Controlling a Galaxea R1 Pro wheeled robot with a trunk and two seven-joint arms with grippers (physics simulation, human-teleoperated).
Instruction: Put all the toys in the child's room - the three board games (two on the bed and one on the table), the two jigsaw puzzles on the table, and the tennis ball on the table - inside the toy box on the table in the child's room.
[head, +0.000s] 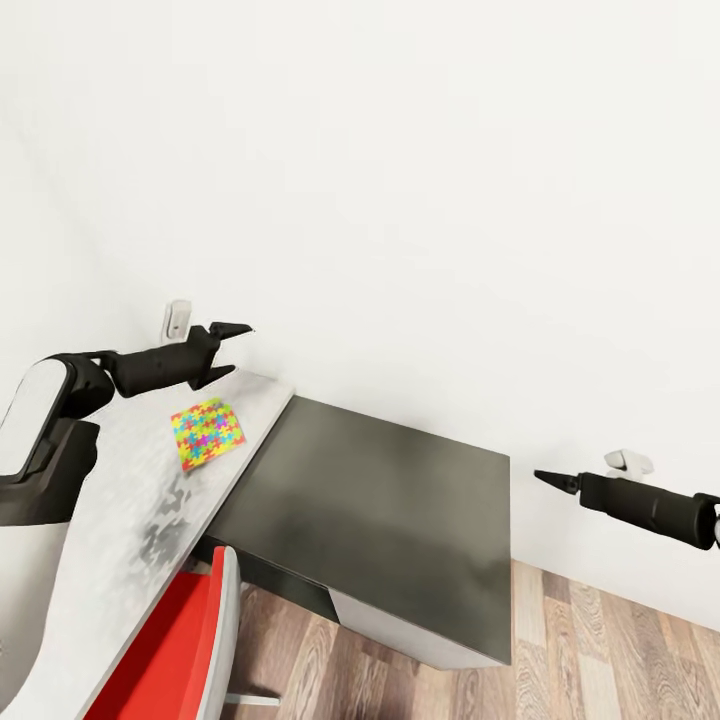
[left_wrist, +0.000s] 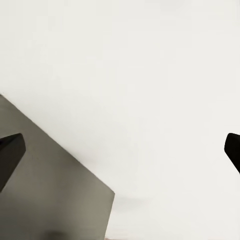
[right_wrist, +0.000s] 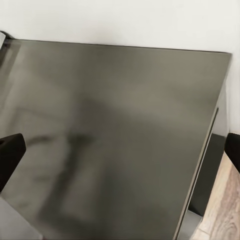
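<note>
Beside desk edge (head: 150, 500), half-seen red chair (head: 175, 650)

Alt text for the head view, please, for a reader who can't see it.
A multicoloured jigsaw puzzle lies on the pale desk, below the open, empty left claw. A lower dark side table adjoins the desk. The right claw hangs beyond it against the white wall.

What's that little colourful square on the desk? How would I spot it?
Find the pale grey desk along the white wall, left of the lower dark side table. Near its far end, just below the left end effector, lies a thin jigsaw puzzle. It is the one multicoloured patch there, unlike the plain red chair.
</note>
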